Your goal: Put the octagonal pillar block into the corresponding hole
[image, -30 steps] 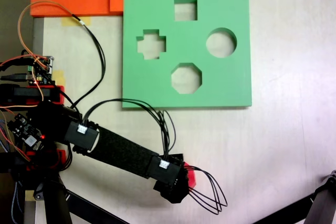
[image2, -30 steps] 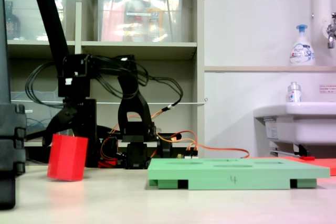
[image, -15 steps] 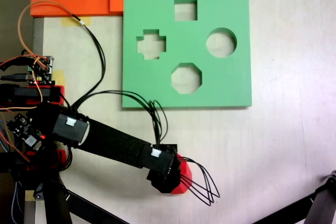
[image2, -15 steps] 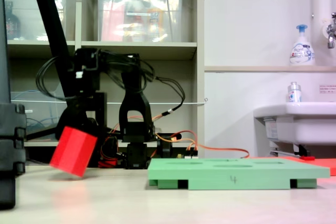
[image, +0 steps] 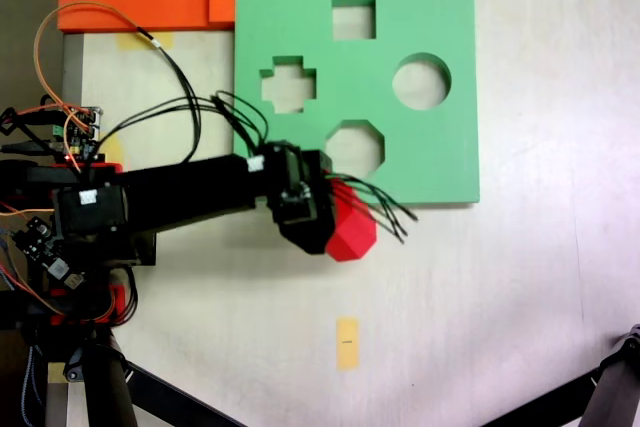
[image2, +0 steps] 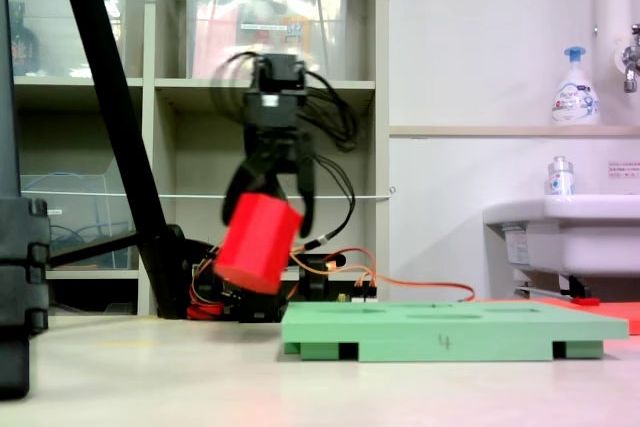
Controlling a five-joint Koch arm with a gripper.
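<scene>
Aloft, gripper (image2: 268, 232) clamps red foam prism (image2: 257, 244) (tilted).

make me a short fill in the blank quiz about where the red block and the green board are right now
The hand holds the red block ___ the table.
The block is tilted, not ___.
The green board has ___ cutouts.
The octagonal hole is ___.

Missing words: above; upright; four; empty

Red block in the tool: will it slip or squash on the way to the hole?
The red block hangs tilted in the tool, so the grip may be off-centre; it could rotate. It looks like light foam, probably compressible, unlikely to drop from weight.
</scene>
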